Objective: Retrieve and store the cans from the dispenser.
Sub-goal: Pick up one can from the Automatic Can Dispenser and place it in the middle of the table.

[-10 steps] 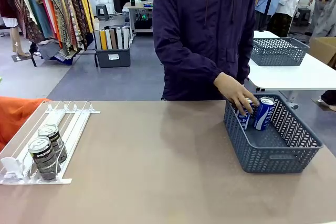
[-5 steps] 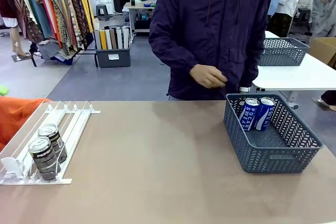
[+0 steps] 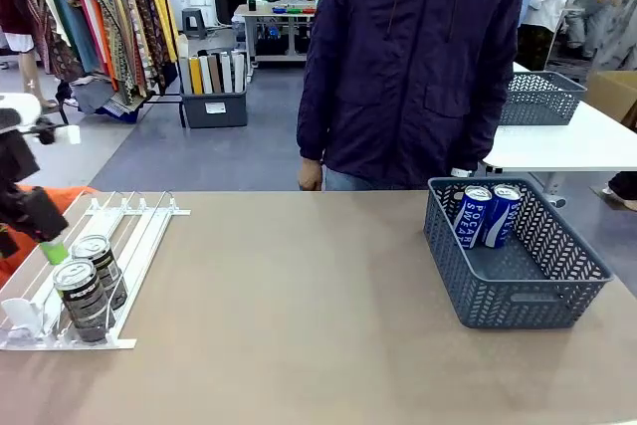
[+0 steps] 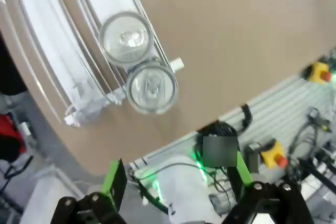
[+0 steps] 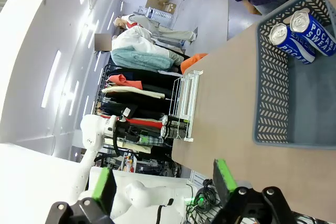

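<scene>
**Tabletop with two cans racked, two in the basket**

Tan tabletop [image 3: 299, 325] spans the front view, with clothes racks and other tables in the room behind. A person [image 3: 413, 57] in a dark jacket stands at the far edge, one hand [image 3: 311, 178] hanging at the side. At the robot's left lies the dispenser [image 3: 144, 231], a white rack of thin wire rails. Two dark cans [image 3: 82, 298] stand at its near end, one behind the other and touching. Their print is too small to read. At the right sits a grey perforated basket [image 3: 518, 296] holding two blue cans [image 3: 471, 214]. They lean side by side against its far wall, lettered "POCARI SWEAT" in white. The left gripper [image 4: 176, 174] hangs to the left of the dark cans and points down, jaws spread wide and grasping nothing. The right gripper [image 5: 164, 182] is held well back from the basket, jaws likewise released and empty.
</scene>
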{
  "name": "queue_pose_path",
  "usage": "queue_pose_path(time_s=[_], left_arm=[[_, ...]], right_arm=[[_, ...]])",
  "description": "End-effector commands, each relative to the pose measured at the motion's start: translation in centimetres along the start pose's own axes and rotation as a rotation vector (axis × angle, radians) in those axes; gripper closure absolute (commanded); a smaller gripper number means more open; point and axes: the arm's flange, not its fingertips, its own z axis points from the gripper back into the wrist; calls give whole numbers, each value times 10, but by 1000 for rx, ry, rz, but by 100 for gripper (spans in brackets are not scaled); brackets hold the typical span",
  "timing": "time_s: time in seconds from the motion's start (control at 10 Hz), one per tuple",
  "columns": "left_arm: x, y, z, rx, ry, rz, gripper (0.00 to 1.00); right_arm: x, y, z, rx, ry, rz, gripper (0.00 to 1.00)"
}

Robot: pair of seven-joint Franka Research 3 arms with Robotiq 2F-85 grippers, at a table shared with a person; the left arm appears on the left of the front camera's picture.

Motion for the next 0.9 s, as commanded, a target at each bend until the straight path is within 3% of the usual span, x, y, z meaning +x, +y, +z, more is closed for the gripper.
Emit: queue_pose_path(time_s=[0.0, 0.1, 0.4, 0.8], left_arm=[[19, 0, -8, 52, -139, 161, 0], [0, 0, 0, 0, 0, 0, 0], [10, -5, -5, 11, -41, 37, 0], [16, 8, -55, 38, -53, 161, 0]], right_arm=[[3, 3, -1, 29, -17, 15, 0], [3, 3, -1, 29, -17, 15, 0], [3, 3, -1, 29, -17, 15, 0], [3, 3, -1, 29, -17, 15, 0]])
